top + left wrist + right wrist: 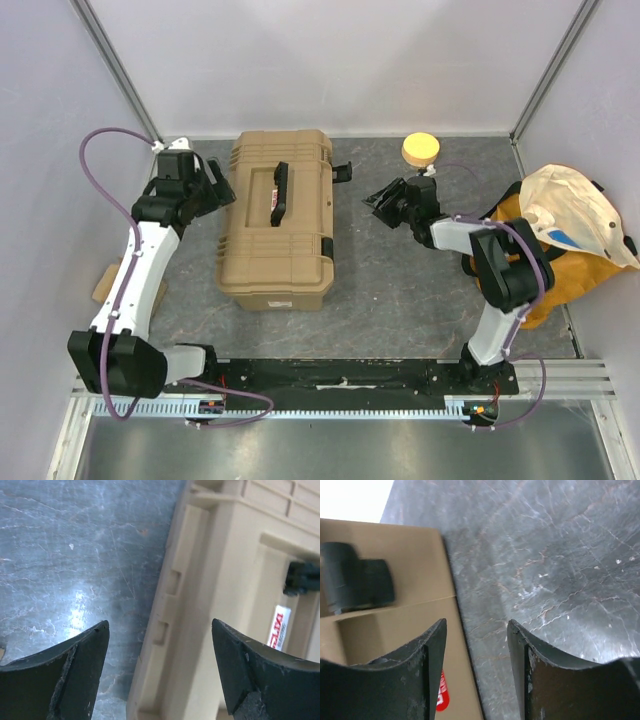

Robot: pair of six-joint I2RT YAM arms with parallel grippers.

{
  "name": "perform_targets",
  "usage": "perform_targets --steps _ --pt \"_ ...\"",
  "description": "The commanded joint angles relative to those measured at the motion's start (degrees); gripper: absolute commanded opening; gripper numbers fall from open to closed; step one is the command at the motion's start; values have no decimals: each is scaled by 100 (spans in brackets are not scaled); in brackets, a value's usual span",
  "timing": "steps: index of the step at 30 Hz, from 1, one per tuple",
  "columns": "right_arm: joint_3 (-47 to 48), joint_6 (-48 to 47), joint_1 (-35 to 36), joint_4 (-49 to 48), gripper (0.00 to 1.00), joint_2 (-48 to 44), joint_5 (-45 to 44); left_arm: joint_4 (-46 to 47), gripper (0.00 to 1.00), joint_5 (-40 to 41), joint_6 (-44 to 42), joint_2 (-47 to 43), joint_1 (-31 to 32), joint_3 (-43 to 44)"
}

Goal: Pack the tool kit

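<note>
From above, the closed tan toolbox (278, 225) lay left of centre on the table (400, 300), nearer its far edge. The left hand (215, 190) hung at the box's far-left corner, and the right hand (383, 205) off its right side, near a black latch (342, 172). The left wrist view alone showed its fingers (75, 670) spread wide and empty, framing the box's ribbed edge. The right wrist view showed fingers (420, 680) moderately apart and empty, beside the box.

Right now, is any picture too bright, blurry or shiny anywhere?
Right wrist view: the top-left corner is washed out to plain white, and the black latch on the toolbox looks blurry. Left wrist view: a shiny glare patch sits on the table. Top external view: light is even, with only soft shadows.
</note>
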State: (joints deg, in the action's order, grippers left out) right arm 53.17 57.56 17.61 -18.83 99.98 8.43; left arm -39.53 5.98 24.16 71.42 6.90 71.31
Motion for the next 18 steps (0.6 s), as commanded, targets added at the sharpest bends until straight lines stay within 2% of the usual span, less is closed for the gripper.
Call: perform_targets --steps 1,4,13,18 --pt "422 791 15 -1429 57 784 493 665 88 -570 194 -14 -443 199" --pt "694 1028 24 -2017 54 1276 519 850 88 -914 150 65 -566 190" --pt "1231 1741 76 -3468 55 2209 906 1175 86 -1511 308 442 -637 190" --pt "1178 2171 120 -4944 54 2543 1099 1246 84 -1652 361 628 -646 243"
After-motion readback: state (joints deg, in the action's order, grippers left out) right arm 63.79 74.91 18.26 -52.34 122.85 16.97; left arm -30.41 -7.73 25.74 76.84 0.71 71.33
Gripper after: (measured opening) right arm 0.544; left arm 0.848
